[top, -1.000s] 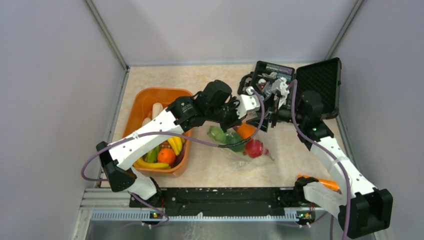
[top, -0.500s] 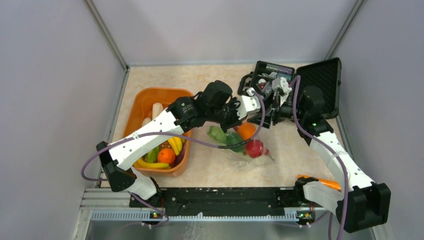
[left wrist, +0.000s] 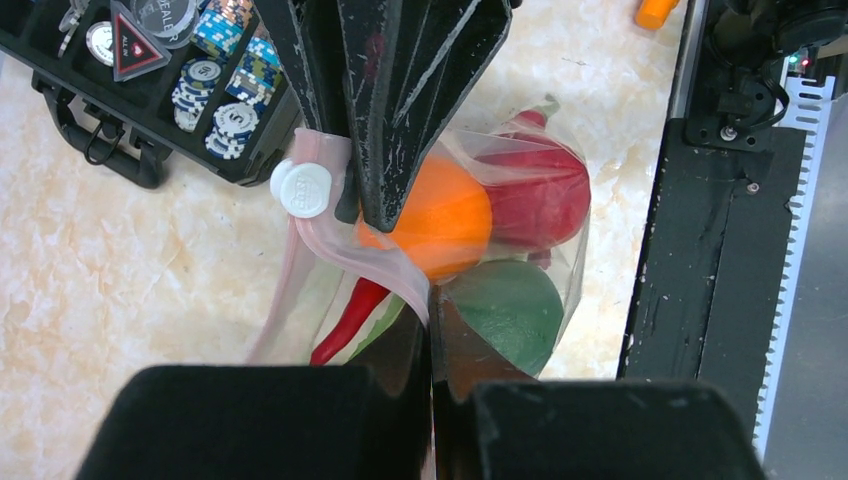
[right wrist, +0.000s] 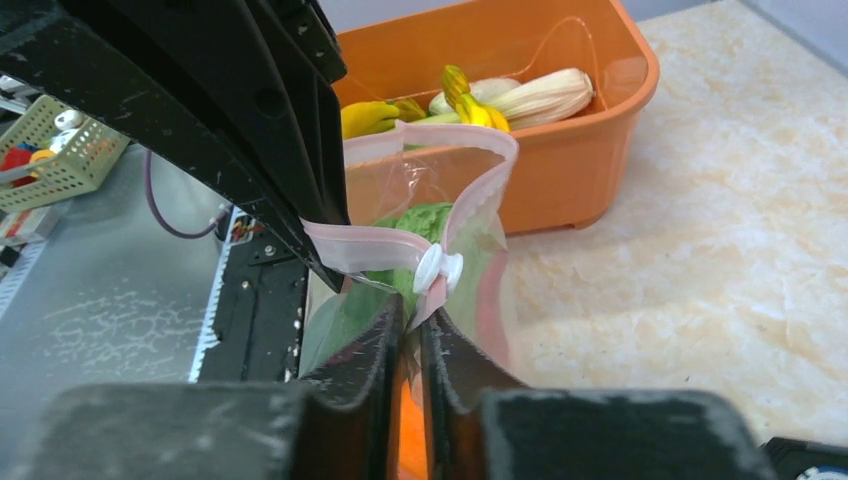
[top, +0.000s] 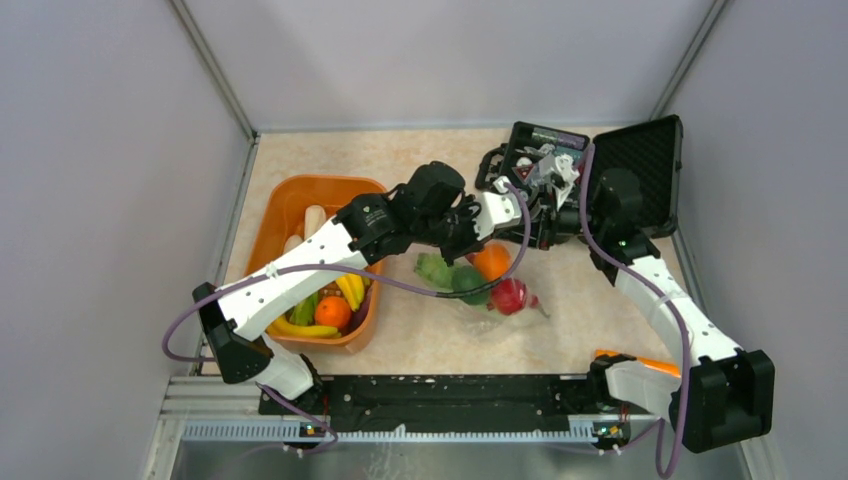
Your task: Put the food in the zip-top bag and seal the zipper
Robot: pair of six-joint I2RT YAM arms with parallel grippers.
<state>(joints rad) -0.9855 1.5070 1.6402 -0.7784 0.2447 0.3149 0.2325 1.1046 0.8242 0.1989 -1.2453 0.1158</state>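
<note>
zip-top bag (left wrist: 555,250) partly behind L fingers (left wrist: 250,420)

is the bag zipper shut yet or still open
Still open: in the right wrist view the pink zipper strips bow apart into a loop past the white slider, with green food showing inside the gap.

My left pincer (left wrist: 430,340) and right pincer (right wrist: 412,325) are pinching the mouth edge of the zip-top bag (left wrist: 568,255), holding it up. Its clear, crinkly film is bulging around an orange (left wrist: 445,215), a round red piece (left wrist: 540,190), a green piece (left wrist: 505,310) and a red chilli (left wrist: 345,322). The pink zipper (right wrist: 365,245) is gaping in an open loop, its white slider (right wrist: 437,268) sitting right at my right pincer's tips.
</note>
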